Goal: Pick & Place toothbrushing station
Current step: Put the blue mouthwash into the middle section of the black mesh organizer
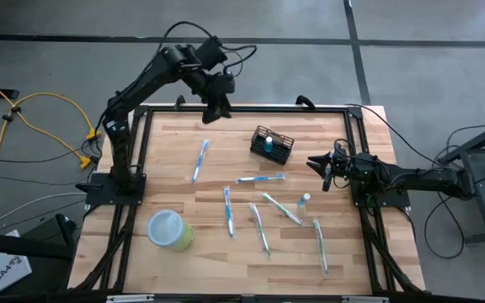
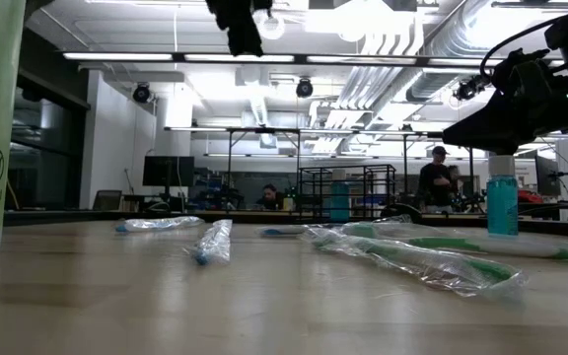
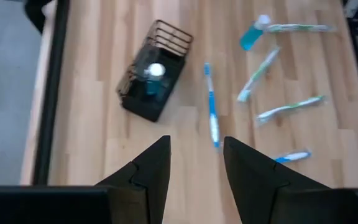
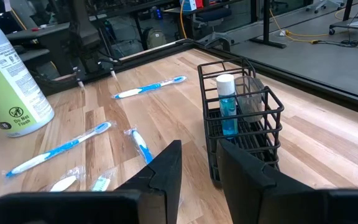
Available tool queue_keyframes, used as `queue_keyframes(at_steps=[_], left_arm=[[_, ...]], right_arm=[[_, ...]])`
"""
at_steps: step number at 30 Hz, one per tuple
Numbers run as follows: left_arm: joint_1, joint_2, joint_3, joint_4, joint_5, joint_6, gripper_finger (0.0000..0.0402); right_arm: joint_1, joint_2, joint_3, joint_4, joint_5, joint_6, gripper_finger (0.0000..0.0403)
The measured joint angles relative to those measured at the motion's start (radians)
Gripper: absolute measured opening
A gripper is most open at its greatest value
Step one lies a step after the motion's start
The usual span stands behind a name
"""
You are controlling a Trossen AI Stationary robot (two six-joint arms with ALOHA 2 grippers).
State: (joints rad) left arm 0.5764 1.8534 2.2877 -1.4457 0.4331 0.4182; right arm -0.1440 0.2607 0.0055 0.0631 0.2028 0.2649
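The toothbrushing station, a small black wire basket [image 1: 272, 145], stands upright on its base at the table's far middle. A small blue bottle [image 4: 227, 102] stands inside it. High over the far edge hangs my left gripper [image 1: 213, 109], open and slanting down, with the basket [image 3: 154, 71] ahead of its fingers [image 3: 196, 146] and nothing between them. My right gripper [image 1: 320, 164] waits low at the table's right side, open, pointing at the basket [image 4: 244, 118] just in front of it.
Several wrapped toothbrushes [image 1: 228, 210] lie scattered over the middle and near part of the table. A second small blue bottle [image 1: 305, 201] stands among them. A light-green wipes canister sits at the near left. People [image 2: 438, 177] show in the room beyond the table.
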Motion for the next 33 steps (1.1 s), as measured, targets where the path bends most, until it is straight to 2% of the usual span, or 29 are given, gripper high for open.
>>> queue_keyframes(at_steps=[3, 10, 15, 22, 29, 33], left_arm=[[-0.015, -0.079, -0.142, 0.086, -0.002, -0.034, 0.0144], [-0.030, -0.374, -0.773, 0.597, -0.013, -0.136, 0.0144], [-0.022, -0.529, -1.087, 0.897, -0.020, -0.147, 0.0144], [-0.014, -0.577, -1.317, 1.137, 0.054, -0.164, 0.0144], [-0.003, -0.579, -1.438, 1.311, 0.062, -0.207, 0.0144], [-0.002, -0.579, -1.451, 1.328, 0.041, -0.210, 0.0144]], right_arm=[[0.000, 0.000, 0.000, 0.000, 0.000, 0.000, 0.0094], [0.000, 0.000, 0.000, 0.000, 0.000, 0.000, 0.0094], [0.000, 0.000, 0.000, 0.000, 0.000, 0.000, 0.0094], [0.000, 0.000, 0.000, 0.000, 0.000, 0.000, 0.0094], [0.000, 0.000, 0.000, 0.000, 0.000, 0.000, 0.0094], [0.000, 0.000, 0.000, 0.000, 0.000, 0.000, 0.0094]])
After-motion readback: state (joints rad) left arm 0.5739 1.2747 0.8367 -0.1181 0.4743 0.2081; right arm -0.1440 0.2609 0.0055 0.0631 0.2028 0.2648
